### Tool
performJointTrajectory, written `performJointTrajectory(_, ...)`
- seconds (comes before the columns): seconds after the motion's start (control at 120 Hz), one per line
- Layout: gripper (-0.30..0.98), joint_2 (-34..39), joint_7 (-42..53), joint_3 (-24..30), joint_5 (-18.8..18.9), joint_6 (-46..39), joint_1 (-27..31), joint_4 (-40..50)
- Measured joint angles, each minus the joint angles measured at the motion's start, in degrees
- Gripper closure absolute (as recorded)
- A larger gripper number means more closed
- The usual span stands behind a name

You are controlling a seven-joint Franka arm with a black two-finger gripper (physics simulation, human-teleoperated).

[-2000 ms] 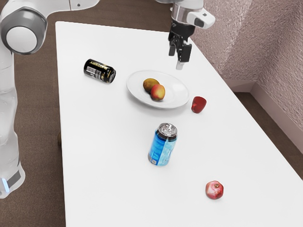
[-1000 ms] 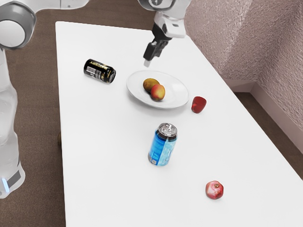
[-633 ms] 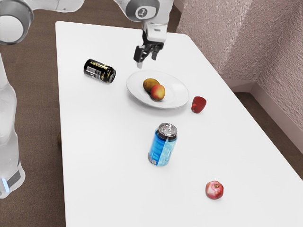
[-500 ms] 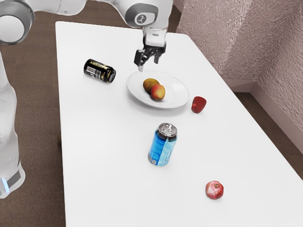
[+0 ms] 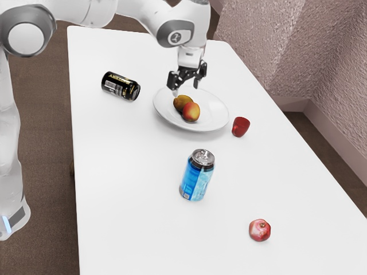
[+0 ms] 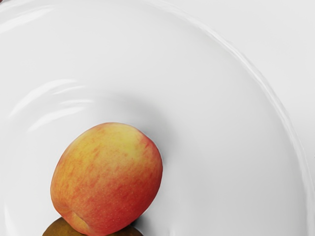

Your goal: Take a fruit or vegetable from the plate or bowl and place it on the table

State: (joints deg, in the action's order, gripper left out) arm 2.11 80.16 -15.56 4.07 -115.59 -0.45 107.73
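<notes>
Brown fruit [image 5: 181, 103] and red-yellow fruit [image 5: 191, 112] sit side by side on the white plate [image 5: 213, 117], and the plate is on the surface [image 5: 129, 177]. I go from the exterior view's left to its right.

The brown fruit should be firm and not too heavy, I think. Its round sides may be a bit slick. I would hold it around its fat middle, but its friend is so close that one finger might bump it. The red-yellow fruit should feel hard too, with smooth skin that could slip or bruise if I squeeze too much. I would take it by its two free sides, across the middle, so that I don't push into the brown one. It could roll if I only poke it. I think this one is easier to get.

The brown fruit looks dark, with some dull yellow-green in it. The red-yellow fruit looks like a fat egg. It is yellow on one part and red on another, with little streaks and a small dent at one end.

My tool [image 5: 186, 89] is up over the plate, fingers spread apart, with nothing in its grip.
</notes>
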Motion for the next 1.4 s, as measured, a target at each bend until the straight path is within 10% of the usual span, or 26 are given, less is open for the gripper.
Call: performJointTrajectory(1.4, 0.04, -16.77, -2.15, 0.18, -7.23, -1.89, 2.65, -8.72)
